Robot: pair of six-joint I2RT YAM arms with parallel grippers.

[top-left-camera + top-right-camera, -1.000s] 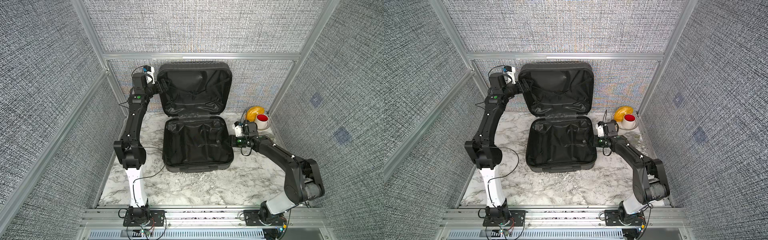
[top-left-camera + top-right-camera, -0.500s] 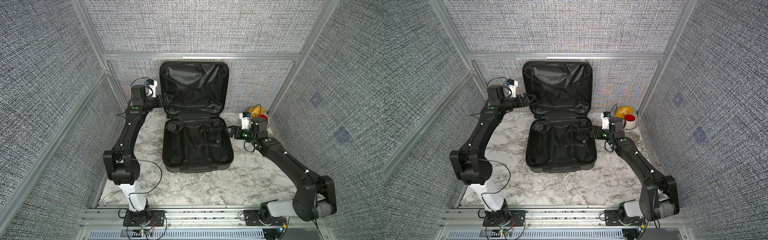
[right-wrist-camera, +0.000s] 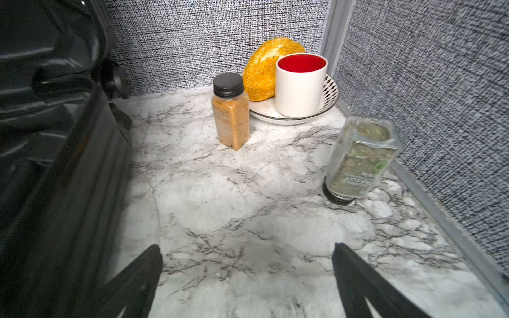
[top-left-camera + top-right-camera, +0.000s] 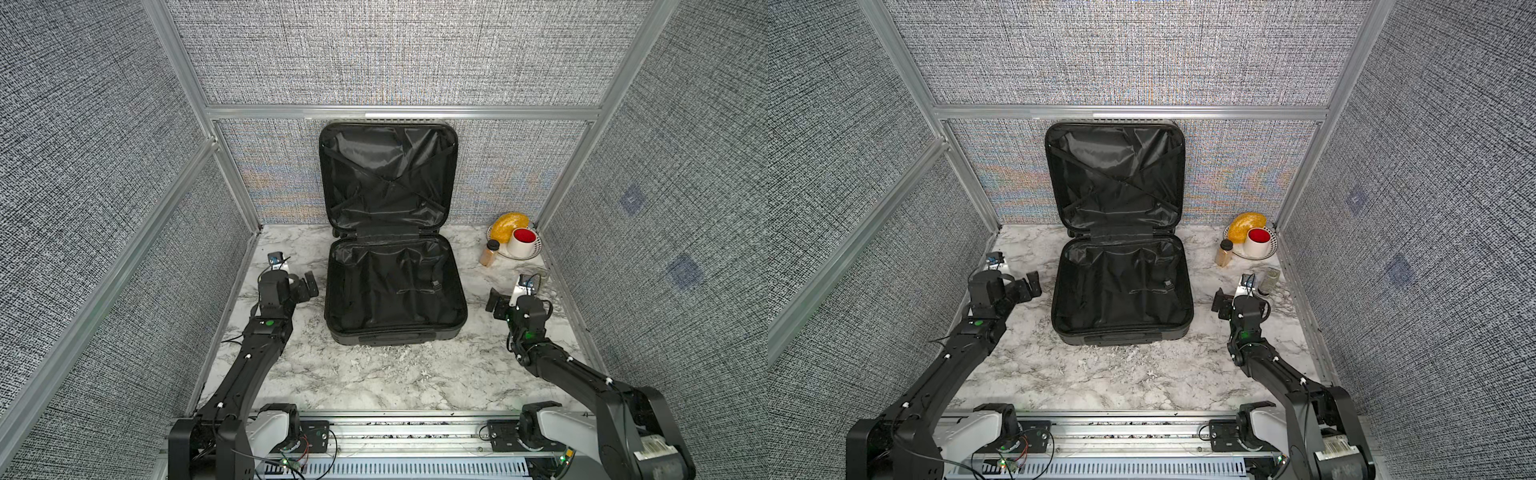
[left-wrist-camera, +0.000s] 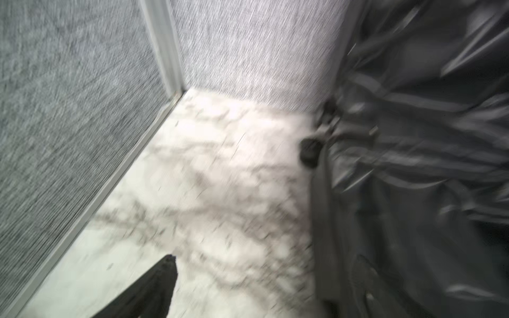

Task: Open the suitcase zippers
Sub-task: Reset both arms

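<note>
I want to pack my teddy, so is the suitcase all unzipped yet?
Looks done: the suitcase lies wide open, its lid standing upright. In hand: nothing; the left tool and right tool are open and empty beside it. Left: apparently nothing.

My left arm (image 4: 253, 365) stretches forward, and my left gripper (image 4: 302, 283) turns inward with its jaws spread, holding nothing. My right arm (image 4: 573, 374) reaches forward too, bent up at the wrist. My right gripper (image 3: 246, 247) points ahead, fingers (image 3: 143, 275) wide apart, empty.
</note>
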